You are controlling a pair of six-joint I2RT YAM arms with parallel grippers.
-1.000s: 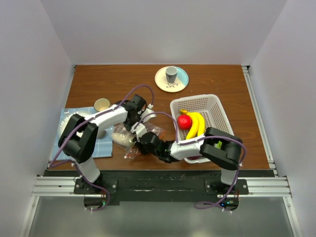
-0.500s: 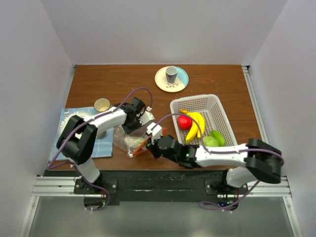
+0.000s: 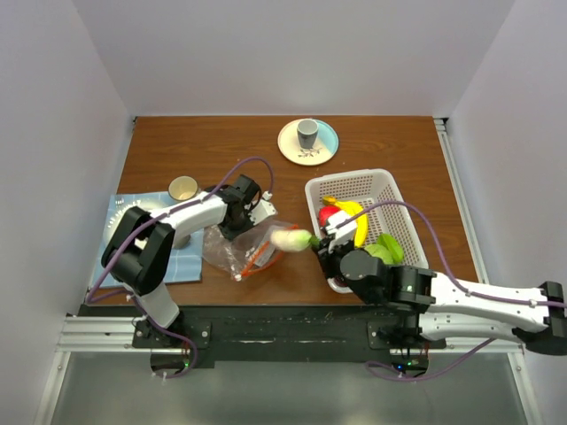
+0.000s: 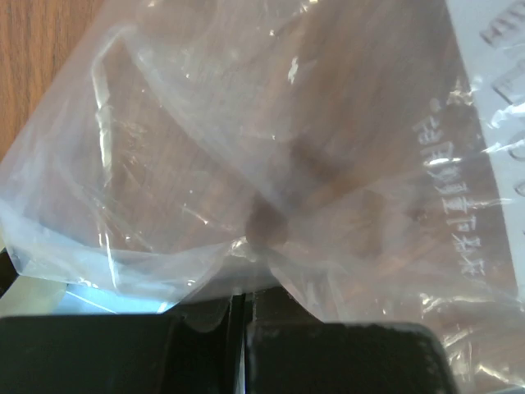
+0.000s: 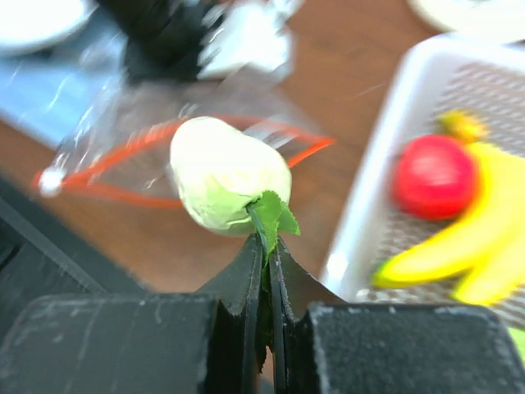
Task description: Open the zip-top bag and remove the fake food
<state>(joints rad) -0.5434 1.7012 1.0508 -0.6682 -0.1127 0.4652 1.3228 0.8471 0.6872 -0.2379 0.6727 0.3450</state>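
Clear crinkly zip-top bag (image 3: 232, 251) lies slumped on the brown wooden surface (image 3: 399, 142), near the front edge, left of centre. Its orange-red zip strip (image 3: 259, 259) gapes open towards the right.

Cream-and-green oval toy piece (image 3: 290, 239) is outside the bag, in the air just right of the bag's mouth, between bag and white perforated plastic basket (image 3: 354, 175). In the right wrist view this piece (image 5: 228, 176) hangs in front of the open zip loop (image 5: 123, 152).

Right fingers (image 3: 314, 243) are pressed together on the piece's small green leaf (image 5: 271, 215); the body of the piece sits beyond the fingertips (image 5: 257, 261).

Left fingers (image 3: 236, 227) are at the bag's upper edge, away from the zip. The left wrist view shows them closed (image 4: 236, 308), pinching a fold of clear film (image 4: 271, 164).

In the basket: yellow banana bunch (image 3: 356, 221), red round fruit (image 3: 329, 215), green pieces (image 3: 386, 249).

Further out: pale round plate (image 3: 323, 146) at the back, with a grey cup (image 3: 306, 133) standing on it. Small tan cup (image 3: 183, 188) at the left, beside a light blue cloth (image 3: 118, 212) that lies under the left arm.

Plain white walls (image 3: 292, 53) close in the surface at the back and both sides.
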